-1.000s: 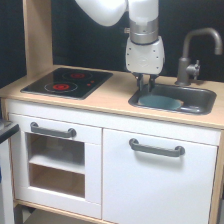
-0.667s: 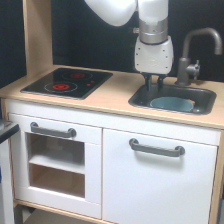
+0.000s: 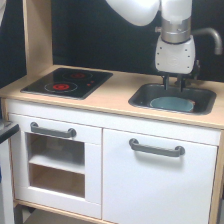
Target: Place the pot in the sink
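The pot (image 3: 171, 104) lies low in the sink (image 3: 141, 98), toward the basin's right half as the exterior view shows it, its blue-grey round top visible below the rim. A second ago the gripper (image 3: 173, 86) hung nearer the sink's left end and the pot sat beneath it; since then the arm has slid toward the exterior view's right, close to the tap (image 3: 210, 36), and has lifted a little, so that its fingertips now stand at about rim height, above the pot's rear edge. The pot has stayed down in the basin while the tool rose, which suggests it has been let go. The jaws are small and blurred here, though, so I cannot tell whether they are parted or closed, nor be sure that they are quite clear of the pot.

If the release has indeed happened, the task is all but done: the pot is inside the sink, and what remains is for the arm to draw away without catching the rim or a handle.

The sink is sunk in a light wood counter (image 3: 115, 95). On the counter, well apart on the exterior view's left, is a black hob (image 3: 67, 82) with two red rings. Below are white cupboard fronts with grey bar handles (image 3: 156, 148), one door on the left having a window. Behind the counter the wall is dark.
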Motion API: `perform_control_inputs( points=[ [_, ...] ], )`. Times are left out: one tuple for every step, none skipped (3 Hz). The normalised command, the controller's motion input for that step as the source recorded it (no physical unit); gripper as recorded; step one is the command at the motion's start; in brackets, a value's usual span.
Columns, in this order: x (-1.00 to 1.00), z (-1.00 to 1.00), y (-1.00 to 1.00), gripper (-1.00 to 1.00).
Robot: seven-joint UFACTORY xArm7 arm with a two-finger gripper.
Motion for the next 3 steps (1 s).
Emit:
perform_control_inputs(
  points=[
    [1.00,-1.00,0.43,1.00],
    [1.00,-1.00,0.54,1.00],
    [1.00,-1.00,0.50,0.72]
  ],
)
